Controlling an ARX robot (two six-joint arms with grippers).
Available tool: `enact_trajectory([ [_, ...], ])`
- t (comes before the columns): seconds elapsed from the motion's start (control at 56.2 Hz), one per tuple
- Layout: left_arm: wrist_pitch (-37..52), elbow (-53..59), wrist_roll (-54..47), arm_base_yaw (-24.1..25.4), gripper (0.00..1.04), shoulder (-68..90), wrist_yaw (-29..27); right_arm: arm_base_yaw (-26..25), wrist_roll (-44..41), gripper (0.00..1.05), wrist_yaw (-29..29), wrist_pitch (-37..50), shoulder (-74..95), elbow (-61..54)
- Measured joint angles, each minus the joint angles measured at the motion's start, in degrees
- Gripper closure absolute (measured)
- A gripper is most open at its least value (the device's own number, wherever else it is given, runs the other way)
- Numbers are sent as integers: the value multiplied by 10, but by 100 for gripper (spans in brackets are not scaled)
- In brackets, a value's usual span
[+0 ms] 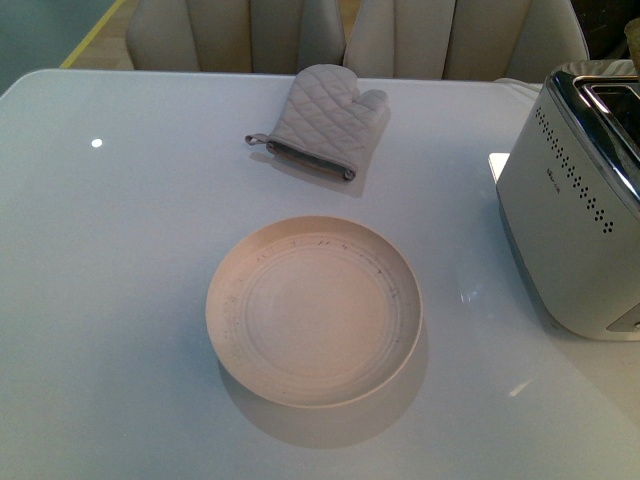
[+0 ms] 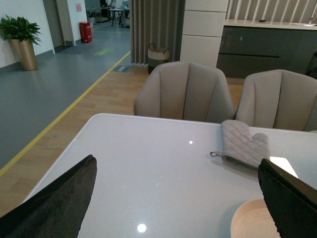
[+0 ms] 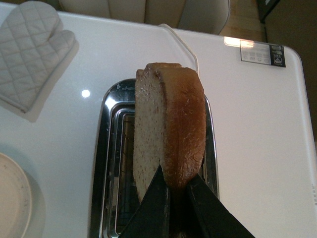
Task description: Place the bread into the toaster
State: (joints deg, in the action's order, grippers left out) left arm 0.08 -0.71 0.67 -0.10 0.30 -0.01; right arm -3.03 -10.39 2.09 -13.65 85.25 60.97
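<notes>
The right gripper (image 3: 173, 181) pinches a slice of bread (image 3: 168, 124) by its lower edge, jaws closed tight on the crust, holding it upright over the slots in the chrome top of the white toaster (image 3: 106, 148); whether the slice touches the toaster cannot be told. The left gripper (image 2: 176, 162) hangs above the white table (image 1: 120, 300) with its dark fingers (image 2: 59, 198) spread wide and nothing between them, near a round plate (image 1: 214, 310) at the table's middle and a quilted oven mitt (image 1: 322, 120) beyond it

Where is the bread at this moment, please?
In the right wrist view, the right gripper holds the bread upright over the slots of the toaster.
</notes>
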Motion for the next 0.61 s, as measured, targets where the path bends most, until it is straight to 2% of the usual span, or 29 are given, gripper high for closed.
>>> enact_trajectory([
  [0.605,0,0,0,0,7,0,0,3,-17,102,8,-49,21,-5],
])
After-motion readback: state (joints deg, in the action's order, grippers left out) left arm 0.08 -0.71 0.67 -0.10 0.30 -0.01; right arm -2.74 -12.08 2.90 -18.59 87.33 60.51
